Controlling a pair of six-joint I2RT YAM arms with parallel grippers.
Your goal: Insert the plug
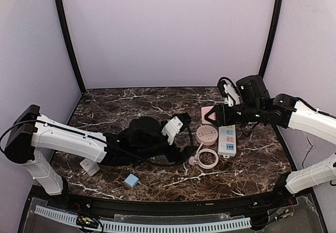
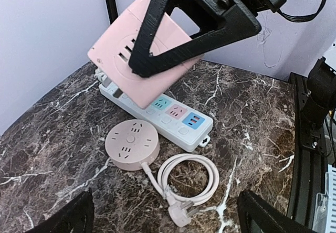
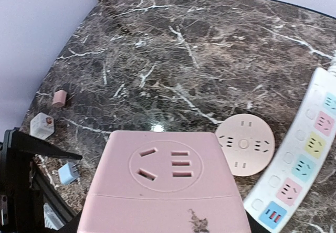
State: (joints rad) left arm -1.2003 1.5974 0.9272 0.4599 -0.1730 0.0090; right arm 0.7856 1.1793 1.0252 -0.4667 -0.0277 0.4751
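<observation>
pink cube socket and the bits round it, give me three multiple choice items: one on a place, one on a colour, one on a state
1. Where is the pink cube socket?
A. lying loose beside the round socket
B. gripped in the right end effector
C. plugged into the round socket

2. What colour is the coiled cable that runs from the round socket?
A. black
B. blue
C. pale pink

3. What state is the left end effector in?
A. open, gripping nothing
B. shut on the coiled cable
C. shut on the pink cube socket

Answers:
1 B, since the black fingers clamp the tilted cube in the left wrist view.
2 C, since the cable matches the pink of its round socket.
3 A, since its fingers stand wide apart at the bottom corners of its own view, clamping nothing.
</observation>
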